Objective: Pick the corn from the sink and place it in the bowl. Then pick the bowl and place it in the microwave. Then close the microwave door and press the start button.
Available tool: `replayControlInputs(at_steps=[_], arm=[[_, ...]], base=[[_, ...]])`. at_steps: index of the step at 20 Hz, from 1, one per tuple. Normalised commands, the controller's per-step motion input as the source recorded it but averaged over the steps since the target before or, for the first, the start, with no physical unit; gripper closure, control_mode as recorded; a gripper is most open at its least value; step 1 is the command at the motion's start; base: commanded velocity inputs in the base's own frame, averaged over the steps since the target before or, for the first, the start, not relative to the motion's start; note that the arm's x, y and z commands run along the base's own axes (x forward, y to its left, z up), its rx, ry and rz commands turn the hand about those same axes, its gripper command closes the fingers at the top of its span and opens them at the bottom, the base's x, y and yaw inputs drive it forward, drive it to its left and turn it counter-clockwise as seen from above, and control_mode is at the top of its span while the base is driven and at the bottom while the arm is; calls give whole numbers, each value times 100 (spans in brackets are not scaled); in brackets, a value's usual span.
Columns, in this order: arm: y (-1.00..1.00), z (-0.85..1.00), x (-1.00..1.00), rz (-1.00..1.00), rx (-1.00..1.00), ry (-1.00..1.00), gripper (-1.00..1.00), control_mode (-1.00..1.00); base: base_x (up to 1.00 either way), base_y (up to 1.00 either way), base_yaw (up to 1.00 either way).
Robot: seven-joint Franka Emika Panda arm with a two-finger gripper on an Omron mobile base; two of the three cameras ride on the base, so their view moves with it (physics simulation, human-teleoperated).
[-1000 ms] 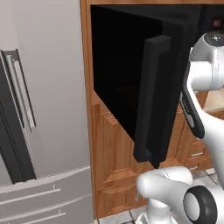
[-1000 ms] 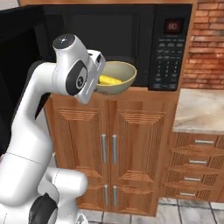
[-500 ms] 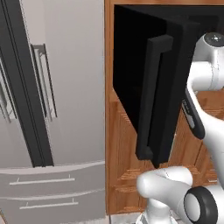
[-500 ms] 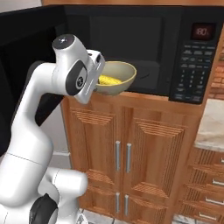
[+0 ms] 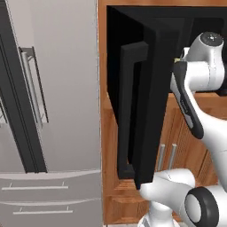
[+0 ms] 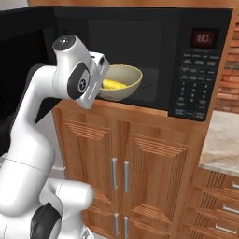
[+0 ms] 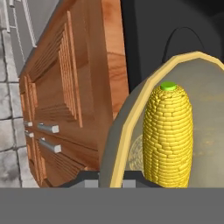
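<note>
bowl [image 6: 120, 83] with corn [image 7: 168, 135] hangs clamped in your gripper [image 7: 110, 178] at the microwave [image 6: 154, 56] mouth; next, carry it inside and set it down.

Grainy brown wood cabinetry [image 6: 140, 163] frames the matt black microwave [image 6: 154, 51] (steel-grey fridge [image 5: 57, 88] looks smooth).

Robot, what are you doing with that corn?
The robot's claw is pinching the rim of the bowl, with the corn lying inside it. It holds the bowl up at the mouth of the microwave. The microwave door is swung open to the left.
</note>
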Motion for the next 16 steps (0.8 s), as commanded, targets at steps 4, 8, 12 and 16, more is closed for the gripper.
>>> replayControlInputs(at_steps=[4,8,12,16], arm=[[0,0,0,0,0,0,100,100],[0,0,0,0,0,0,100,100],[0,0,0,0,0,0,100,100],[0,0,0,0,0,0,100,100]], base=[[0,-26,-5],[0,-2,-12],[0,-1,-17],[0,0,-18]])
